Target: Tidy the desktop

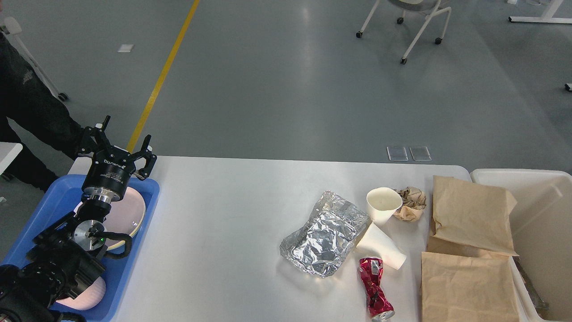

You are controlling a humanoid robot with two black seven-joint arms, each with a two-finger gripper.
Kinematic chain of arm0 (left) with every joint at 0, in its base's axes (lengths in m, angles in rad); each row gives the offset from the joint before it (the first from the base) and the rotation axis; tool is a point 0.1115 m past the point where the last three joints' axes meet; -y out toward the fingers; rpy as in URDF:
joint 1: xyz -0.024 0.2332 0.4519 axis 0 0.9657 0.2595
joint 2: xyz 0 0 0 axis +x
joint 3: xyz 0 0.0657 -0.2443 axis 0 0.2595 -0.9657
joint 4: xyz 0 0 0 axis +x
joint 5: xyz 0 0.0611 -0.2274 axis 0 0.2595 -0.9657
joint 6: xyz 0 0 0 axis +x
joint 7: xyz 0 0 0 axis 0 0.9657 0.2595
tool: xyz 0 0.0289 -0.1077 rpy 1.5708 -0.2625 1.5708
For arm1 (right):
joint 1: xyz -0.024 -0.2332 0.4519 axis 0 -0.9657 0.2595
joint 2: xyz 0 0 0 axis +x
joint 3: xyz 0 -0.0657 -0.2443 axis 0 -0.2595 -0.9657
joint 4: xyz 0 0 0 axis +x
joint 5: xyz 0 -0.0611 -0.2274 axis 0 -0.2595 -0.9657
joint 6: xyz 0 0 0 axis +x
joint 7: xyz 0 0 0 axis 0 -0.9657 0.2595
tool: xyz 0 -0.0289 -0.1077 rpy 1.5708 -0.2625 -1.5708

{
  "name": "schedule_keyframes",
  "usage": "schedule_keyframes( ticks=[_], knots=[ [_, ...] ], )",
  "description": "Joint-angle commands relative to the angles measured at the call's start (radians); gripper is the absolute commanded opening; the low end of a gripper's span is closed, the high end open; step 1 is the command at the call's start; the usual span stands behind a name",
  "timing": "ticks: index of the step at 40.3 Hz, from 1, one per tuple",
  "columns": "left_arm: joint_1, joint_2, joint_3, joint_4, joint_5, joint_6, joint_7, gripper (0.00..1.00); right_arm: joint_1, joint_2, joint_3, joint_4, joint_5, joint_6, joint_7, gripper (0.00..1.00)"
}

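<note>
The white desktop [223, 214] fills the middle of the head view. On its right half lie a crumpled foil sheet [324, 235], an upright white paper cup [383, 203], a tipped paper cup [380, 246], a crushed red can [374, 288], a crumpled brown paper ball [410, 203] and two brown paper bags [469, 214] [467, 286]. My left gripper [126, 132] hovers open and empty above the far end of the blue tray [129, 250] at the left edge. The right gripper is out of view.
The blue tray holds a pink plate [125, 217] and a pink bowl [87, 297]. A cream bin [543, 214] stands at the desktop's right end. A person in black [31, 107] stands at far left. A wheeled chair [409, 20] is on the floor beyond.
</note>
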Motion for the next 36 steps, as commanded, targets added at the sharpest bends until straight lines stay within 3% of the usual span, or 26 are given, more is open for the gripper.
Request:
schedule_keyframes(
  ticks=[1,36],
  knots=[
    [-0.001,0.000,0.000,0.000,0.000,0.000,-0.001,0.96,0.016,-0.037,0.001,0.011,0.023,0.003,-0.002,1.00],
    [-0.001,0.000,0.000,0.000,0.000,0.000,-0.001,0.96,0.050,-0.115,-0.007,0.055,0.099,0.006,-0.011,1.00]
  ],
)
